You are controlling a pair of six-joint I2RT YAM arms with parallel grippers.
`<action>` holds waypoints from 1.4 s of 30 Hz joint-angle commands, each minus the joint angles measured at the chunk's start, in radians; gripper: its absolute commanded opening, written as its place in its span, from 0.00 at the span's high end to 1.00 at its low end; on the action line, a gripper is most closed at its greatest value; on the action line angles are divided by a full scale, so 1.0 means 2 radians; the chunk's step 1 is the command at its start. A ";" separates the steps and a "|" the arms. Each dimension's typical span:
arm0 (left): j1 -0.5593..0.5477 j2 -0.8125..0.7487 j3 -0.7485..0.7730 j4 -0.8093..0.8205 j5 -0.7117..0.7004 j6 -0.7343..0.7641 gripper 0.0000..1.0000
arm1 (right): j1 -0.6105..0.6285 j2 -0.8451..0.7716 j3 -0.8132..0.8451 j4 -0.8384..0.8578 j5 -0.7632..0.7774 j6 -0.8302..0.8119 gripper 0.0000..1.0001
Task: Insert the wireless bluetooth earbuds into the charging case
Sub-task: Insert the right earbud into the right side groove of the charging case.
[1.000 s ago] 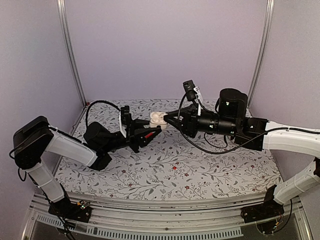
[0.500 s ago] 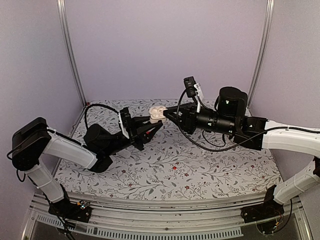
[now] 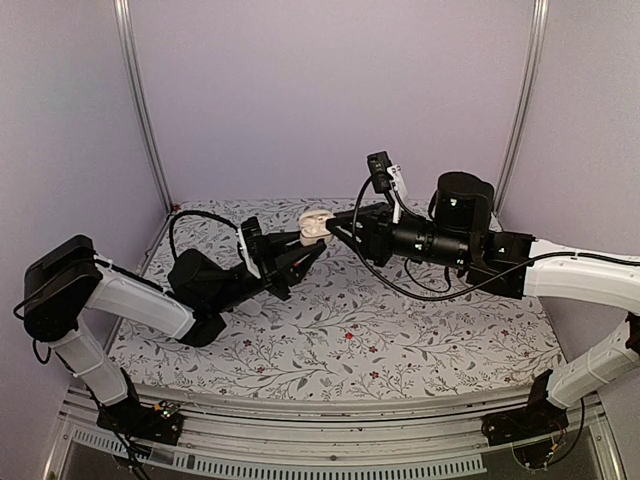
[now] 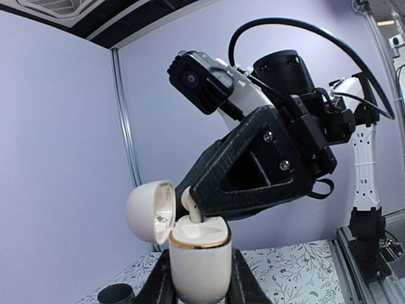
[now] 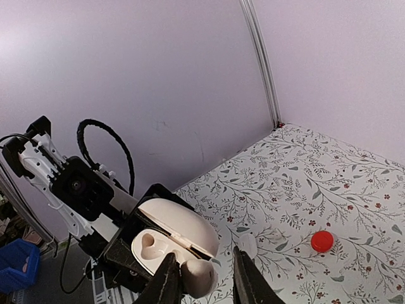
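My left gripper point(image 4: 199, 282) is shut on the cream-white charging case point(image 4: 199, 253), held upright in the air with its lid point(image 4: 150, 211) swung open. In the top view the case point(image 3: 316, 226) hangs between both arms above the back of the table. One earbud point(image 4: 192, 206) stands with its stem in a hollow of the case. My right gripper point(image 5: 201, 278) straddles that earbud point(image 5: 197, 277); the bud rests against one finger and a gap shows to the other, so the jaws are open. The other hollow point(image 5: 147, 242) is empty. A small white piece point(image 5: 248, 244), perhaps a second earbud, lies on the table.
A flat red disc point(image 5: 322, 241) lies on the flowered tablecloth point(image 3: 400, 340) below the right gripper. A dark round cup point(image 4: 116, 294) stands at the back, right of the middle. Purple walls with metal posts point(image 3: 140, 110) close in the back and sides.
Both grippers rose a little with the case and earbud between them. The right jaws have parted slightly, so one finger now stands off the earbud.
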 commanded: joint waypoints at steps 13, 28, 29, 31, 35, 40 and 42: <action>-0.010 0.010 0.013 0.094 -0.039 -0.022 1.00 | 0.005 0.018 0.018 -0.049 -0.017 0.011 0.60; -0.009 0.018 0.009 0.119 -0.035 -0.031 1.00 | 0.004 -0.001 0.002 -0.064 -0.010 0.014 0.54; -0.008 0.018 0.008 0.121 -0.034 -0.032 1.00 | 0.004 -0.008 -0.003 -0.063 -0.013 0.013 0.53; -0.007 0.018 0.007 0.123 -0.030 -0.034 1.00 | 0.004 -0.020 -0.013 -0.063 -0.015 0.011 0.49; -0.005 0.018 0.005 0.127 -0.026 -0.036 1.00 | 0.003 -0.038 -0.027 -0.074 -0.013 0.014 0.48; -0.003 0.018 0.001 0.138 -0.018 -0.041 1.00 | -0.010 -0.069 -0.044 -0.090 0.009 0.031 0.54; -0.002 0.018 0.000 0.140 -0.010 -0.042 1.00 | -0.018 -0.070 -0.036 -0.106 0.026 0.037 0.60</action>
